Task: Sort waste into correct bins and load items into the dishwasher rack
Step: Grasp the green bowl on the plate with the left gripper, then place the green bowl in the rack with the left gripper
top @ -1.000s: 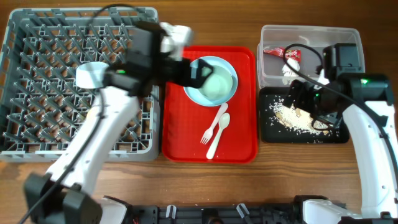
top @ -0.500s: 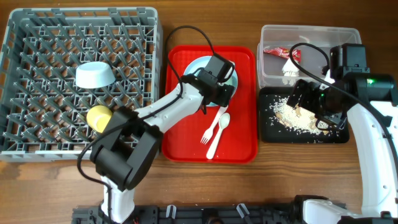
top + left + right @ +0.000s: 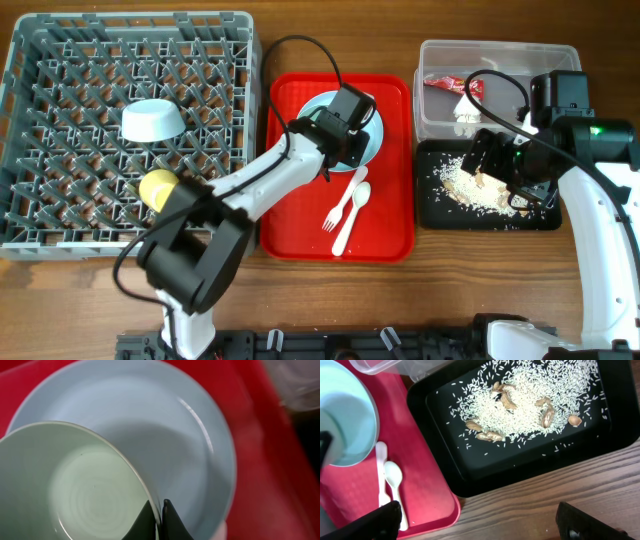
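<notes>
Wooden tabletop lies under everything we see. Our left arm stretches diagonally from the near edge to the red tray. The left gripper is pinched almost closed on the rim of the mint-green bowl, which sits over the plate. Our right arm bends above the black tray of rice crumbs, and the right gripper is spread wide, holding nothing.

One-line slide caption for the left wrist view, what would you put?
Left gripper pinches the rim of a mint-green bowl over the pale blue plate, red tray beneath.
</notes>
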`<state>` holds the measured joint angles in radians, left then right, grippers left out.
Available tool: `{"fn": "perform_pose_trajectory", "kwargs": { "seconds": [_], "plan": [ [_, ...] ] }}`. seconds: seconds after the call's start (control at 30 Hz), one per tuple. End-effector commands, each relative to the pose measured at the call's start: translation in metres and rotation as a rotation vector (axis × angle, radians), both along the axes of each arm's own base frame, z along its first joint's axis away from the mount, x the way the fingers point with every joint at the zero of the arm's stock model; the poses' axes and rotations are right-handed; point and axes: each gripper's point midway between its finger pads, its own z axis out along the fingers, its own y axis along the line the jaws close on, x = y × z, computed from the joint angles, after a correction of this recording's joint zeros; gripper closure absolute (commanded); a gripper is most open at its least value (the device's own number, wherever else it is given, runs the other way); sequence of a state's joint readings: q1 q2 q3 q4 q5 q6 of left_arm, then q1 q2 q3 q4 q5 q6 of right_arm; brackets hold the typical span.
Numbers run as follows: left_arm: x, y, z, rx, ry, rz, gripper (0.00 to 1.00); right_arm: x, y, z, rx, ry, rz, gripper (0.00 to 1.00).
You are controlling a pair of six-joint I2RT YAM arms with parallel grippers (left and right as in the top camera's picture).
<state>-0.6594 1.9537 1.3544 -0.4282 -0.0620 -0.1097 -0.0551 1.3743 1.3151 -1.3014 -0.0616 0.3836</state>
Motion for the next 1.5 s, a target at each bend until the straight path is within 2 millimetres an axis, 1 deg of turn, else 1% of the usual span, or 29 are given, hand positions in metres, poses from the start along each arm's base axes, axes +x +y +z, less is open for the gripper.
{"fn": "perform_pose_trajectory", "kwargs": {
  "seconds": [0.0,0.03,0.1,0.13,0.2,0.27,0.3,0.37,0.4,0.43,0.5,0.53,0.6,0.63,0.73,0.77,0.83,0.93,1.0,1.1,1.17,1.2,1.27,1.3,1.33,1.43,1.47],
  "plan": [
    [0.009,-0.007,0.106,-0.195,-0.144,-0.02,0.96,-0.001,-0.003,0.001,-0.02,-0.003,0.009,0.01],
    [0.008,-0.001,0.126,-0.239,-0.16,-0.016,0.96,-0.001,-0.003,0.001,-0.02,-0.003,0.01,0.01],
    [0.008,0.013,0.155,-0.315,-0.17,0.002,0.96,-0.001,-0.003,0.001,-0.02,-0.003,0.01,0.01],
    [0.007,0.026,0.173,-0.377,-0.166,-0.005,0.96,-0.001,-0.003,0.001,-0.02,-0.003,0.01,0.01],
    [0.01,0.051,0.194,-0.486,-0.139,-0.015,0.96,-0.001,-0.003,0.001,-0.02,-0.004,0.011,0.01],
    [0.015,0.071,0.202,-0.569,-0.108,-0.015,0.96,-0.001,-0.004,0.001,-0.021,-0.004,0.01,0.01],
    [0.022,0.093,0.206,-0.652,-0.074,0.001,0.96,-0.001,-0.004,0.001,-0.021,-0.004,0.01,0.01],
    [0.029,0.123,0.207,-0.752,-0.028,0.003,0.96,-0.001,-0.004,0.001,-0.021,-0.004,0.011,0.01],
    [0.034,0.138,0.205,-0.798,-0.007,0.011,0.96,-0.001,-0.004,0.001,-0.021,-0.004,0.011,0.01],
    [0.036,0.148,0.203,-0.835,0.011,0.012,0.96,-0.001,-0.004,0.001,-0.021,-0.004,0.01,0.01],
    [0.044,0.171,0.189,-0.915,0.066,0.029,0.96,-0.001,-0.004,0.001,-0.021,-0.004,0.011,0.01],
    [0.05,0.186,0.175,-0.961,0.107,0.052,0.96,-0.001,-0.004,0.001,-0.021,-0.004,0.011,0.01],
    [0.056,0.205,0.155,-1.02,0.162,0.09,0.96,-0.001,-0.004,0.001,-0.021,-0.003,0.011,0.01],
    [0.059,0.212,0.147,-1.041,0.183,0.104,0.96,-0.001,-0.004,0.001,-0.021,-0.003,0.011,0.01],
    [0.066,0.238,0.115,-1.088,0.238,0.182,0.96,-0.001,-0.003,0.001,-0.021,-0.002,0.012,0.01],
    [0.068,0.246,0.108,-1.094,0.245,0.205,0.96,-0.001,-0.003,0.001,-0.02,-0.002,0.011,0.01],
    [0.07,0.261,0.098,-1.107,0.252,0.247,0.96,-0.001,-0.003,0.001,-0.021,-0.002,0.011,0.01],
    [0.071,0.277,0.094,-1.113,0.242,0.283,0.96,-0.001,-0.003,0.001,-0.02,-0.002,0.011,0.01],
    [0.071,0.285,0.094,-1.115,0.232,0.298,0.89,-0.001,-0.003,0.001,-0.02,-0.002,0.011,0.01],
    [0.07,0.302,0.094,-1.119,0.215,0.335,0.73,-0.001,-0.003,0.001,-0.021,-0.002,0.011,0.01],
    [0.068,0.31,0.093,-1.126,0.218,0.36,0.58,-0.001,-0.003,0.001,-0.02,-0.002,0.011,0.01],
    [0.067,0.315,0.092,-1.129,0.219,0.374,0.44,-0.001,-0.003,0.001,-0.02,-0.002,0.011,0.01],
    [0.065,0.323,0.092,-1.136,0.22,0.398,0.33,-0.001,-0.003,0.001,-0.021,-0.002,0.011,0.01],
    [0.064,0.328,0.092,-1.139,0.218,0.411,0.18,-0.001,-0.003,0.001,-0.02,-0.002,0.011,0.01],
    [0.062,0.333,0.094,-1.141,0.211,0.422,0.0,-0.001,-0.003,0.001,-0.02,-0.002,0.011,0.01],
    [0.059,0.341,0.105,-1.138,0.183,0.431,0.0,-0.002,-0.003,0.001,-0.02,0.001,0.011,0.01],
    [0.058,0.343,0.113,-1.133,0.164,0.428,0.0,-0.002,-0.003,0.001,-0.02,0.001,0.011,0.01]
  ]
}}
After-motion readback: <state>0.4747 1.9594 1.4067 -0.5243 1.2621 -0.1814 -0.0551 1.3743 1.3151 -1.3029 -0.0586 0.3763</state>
